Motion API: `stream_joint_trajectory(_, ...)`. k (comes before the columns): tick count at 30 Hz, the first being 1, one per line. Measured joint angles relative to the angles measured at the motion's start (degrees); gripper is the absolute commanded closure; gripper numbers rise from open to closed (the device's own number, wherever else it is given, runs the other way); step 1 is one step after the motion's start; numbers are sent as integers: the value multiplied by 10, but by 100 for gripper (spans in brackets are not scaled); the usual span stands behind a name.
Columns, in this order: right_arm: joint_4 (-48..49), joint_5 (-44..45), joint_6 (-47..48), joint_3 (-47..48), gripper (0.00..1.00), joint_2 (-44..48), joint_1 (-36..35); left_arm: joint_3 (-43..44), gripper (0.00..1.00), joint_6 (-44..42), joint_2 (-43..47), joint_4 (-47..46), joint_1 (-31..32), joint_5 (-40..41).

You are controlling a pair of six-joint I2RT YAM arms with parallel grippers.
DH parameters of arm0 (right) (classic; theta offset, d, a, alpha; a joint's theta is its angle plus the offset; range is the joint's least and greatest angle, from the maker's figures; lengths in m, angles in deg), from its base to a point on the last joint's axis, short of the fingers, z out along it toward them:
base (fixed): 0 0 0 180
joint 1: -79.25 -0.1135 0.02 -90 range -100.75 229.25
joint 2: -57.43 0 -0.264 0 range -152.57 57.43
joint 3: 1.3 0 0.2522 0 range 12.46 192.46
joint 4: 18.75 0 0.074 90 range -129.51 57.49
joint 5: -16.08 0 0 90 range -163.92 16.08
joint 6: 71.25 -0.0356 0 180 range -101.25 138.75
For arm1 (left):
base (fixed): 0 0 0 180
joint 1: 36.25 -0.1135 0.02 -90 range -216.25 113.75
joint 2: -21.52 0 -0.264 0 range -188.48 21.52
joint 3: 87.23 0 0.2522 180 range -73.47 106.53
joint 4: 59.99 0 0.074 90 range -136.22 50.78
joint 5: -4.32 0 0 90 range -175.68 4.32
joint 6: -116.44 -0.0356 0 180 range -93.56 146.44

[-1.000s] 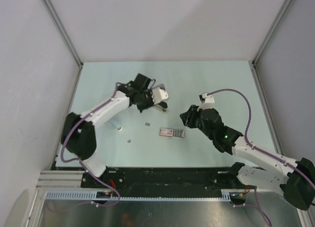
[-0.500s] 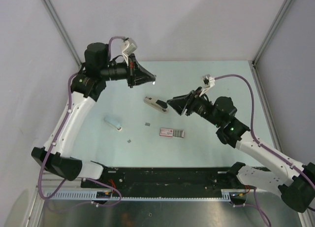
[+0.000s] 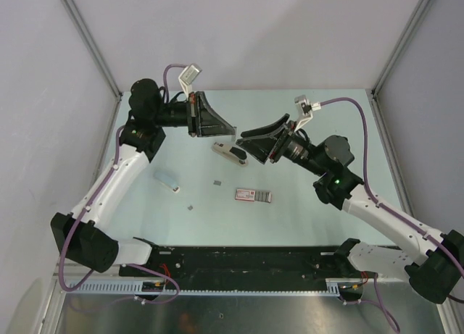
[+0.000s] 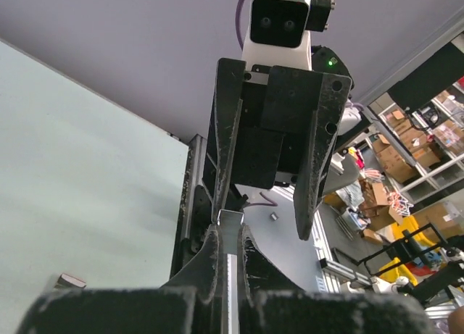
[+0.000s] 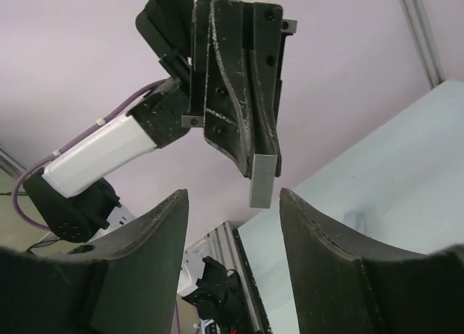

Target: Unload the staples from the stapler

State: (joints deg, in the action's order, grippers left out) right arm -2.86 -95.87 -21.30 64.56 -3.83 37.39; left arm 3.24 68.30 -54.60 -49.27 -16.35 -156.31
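Note:
The stapler (image 3: pixel 254 195), cream-white with a black top, lies on the pale green table (image 3: pixel 319 109) below both grippers. My left gripper (image 3: pixel 233 133) (image 4: pixel 229 232) is raised off the table and shut on a grey strip of staples (image 4: pixel 230 222) (image 5: pixel 262 179), which sticks out past its tips. My right gripper (image 3: pixel 243 140) (image 5: pixel 232 196) faces it tip to tip and is open. The strip's free end hangs just in front of the gap between the right fingers (image 5: pixel 319 232), touching neither. Two tiny loose staples (image 3: pixel 217 182) (image 3: pixel 190 207) lie on the table.
A small pink-red and silver box lies near the stapler. A pale grey bar with a white tip (image 3: pixel 166 181) lies to the left. Frame posts and side walls enclose the table.
The left gripper rose from low over the table beside the stapler and now points right. The right gripper lifted, turned toward it and opened wider.

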Motion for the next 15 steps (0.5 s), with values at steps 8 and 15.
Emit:
stream_joint_trajectory(8,7,2,8,10,46,-18,-22,-21,96,49,13,-64,0,-6)
stream_joint_trajectory(15,2,12,14,10,49,-20,-30,-29,96,53,24,-83,0,-5)
